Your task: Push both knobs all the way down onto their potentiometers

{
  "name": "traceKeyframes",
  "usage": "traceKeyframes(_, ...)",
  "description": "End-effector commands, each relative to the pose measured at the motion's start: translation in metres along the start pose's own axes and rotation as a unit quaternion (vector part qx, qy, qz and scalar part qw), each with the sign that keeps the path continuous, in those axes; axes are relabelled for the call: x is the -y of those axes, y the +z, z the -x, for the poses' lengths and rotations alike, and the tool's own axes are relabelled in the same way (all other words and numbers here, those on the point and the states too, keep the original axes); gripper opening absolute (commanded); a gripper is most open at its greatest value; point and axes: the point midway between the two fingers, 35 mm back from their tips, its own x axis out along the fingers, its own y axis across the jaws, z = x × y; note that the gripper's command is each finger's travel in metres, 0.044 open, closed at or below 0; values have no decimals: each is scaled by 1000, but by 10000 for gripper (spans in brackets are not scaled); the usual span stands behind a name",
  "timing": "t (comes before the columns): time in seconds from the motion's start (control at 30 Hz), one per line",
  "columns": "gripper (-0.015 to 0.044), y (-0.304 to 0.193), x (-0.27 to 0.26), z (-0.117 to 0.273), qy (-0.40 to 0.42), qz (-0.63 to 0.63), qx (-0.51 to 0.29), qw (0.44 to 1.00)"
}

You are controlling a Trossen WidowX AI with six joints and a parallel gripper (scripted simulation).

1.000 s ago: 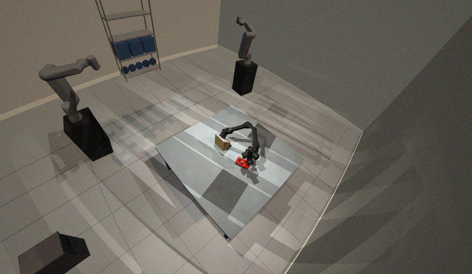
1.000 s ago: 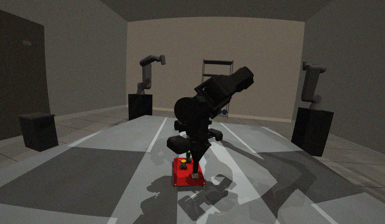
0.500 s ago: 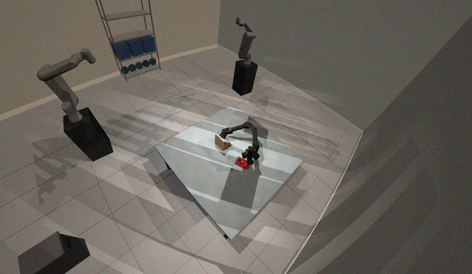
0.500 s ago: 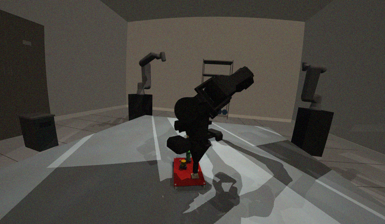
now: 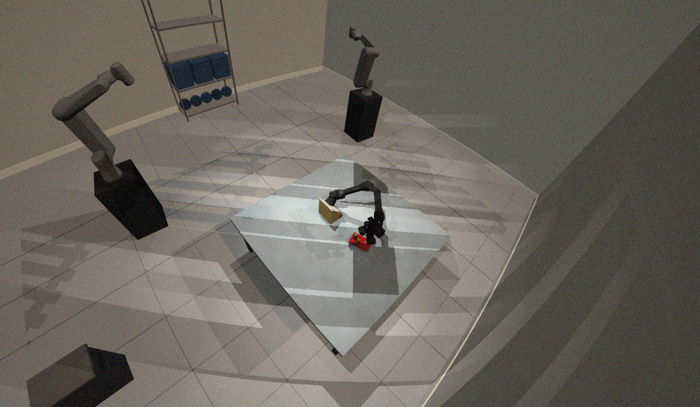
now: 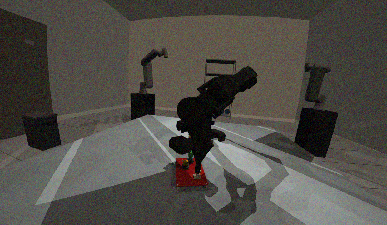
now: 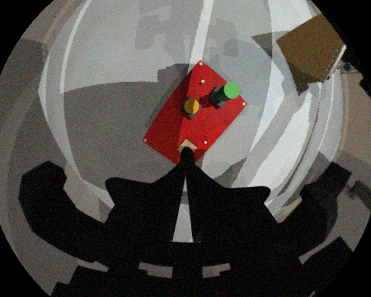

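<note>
The red circuit board (image 5: 361,246) (image 6: 186,179) (image 7: 169,128) stands on short legs on the table. The green knob (image 6: 190,155) (image 7: 232,90) stands tall above its dark potentiometer. The yellow knob (image 6: 185,163) (image 7: 191,106) is lower, over its own dark potentiometer. My gripper (image 6: 197,171) (image 7: 185,163) is shut and empty, with its tips over the small beige square (image 6: 197,176) (image 7: 186,143) at one end of the board. It is beside neither knob. Whether the tips touch the square, and whether the yellow knob is fully seated, I cannot tell.
A tan block (image 5: 329,212) (image 7: 309,49) stands on the table (image 5: 311,273) beyond the green knob's side of the board. Small pale pins rise from the board. Other arms on black pedestals (image 5: 363,115) (image 6: 142,106) stand off the table.
</note>
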Motion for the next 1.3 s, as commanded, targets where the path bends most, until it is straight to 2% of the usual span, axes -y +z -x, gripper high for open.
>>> traceKeyframes(0.0, 0, -4, 2, -16, -8, 11, 5, 1000)
traceKeyframes(1.27, 0, -4, 2, -25, -8, 11, 5, 1000)
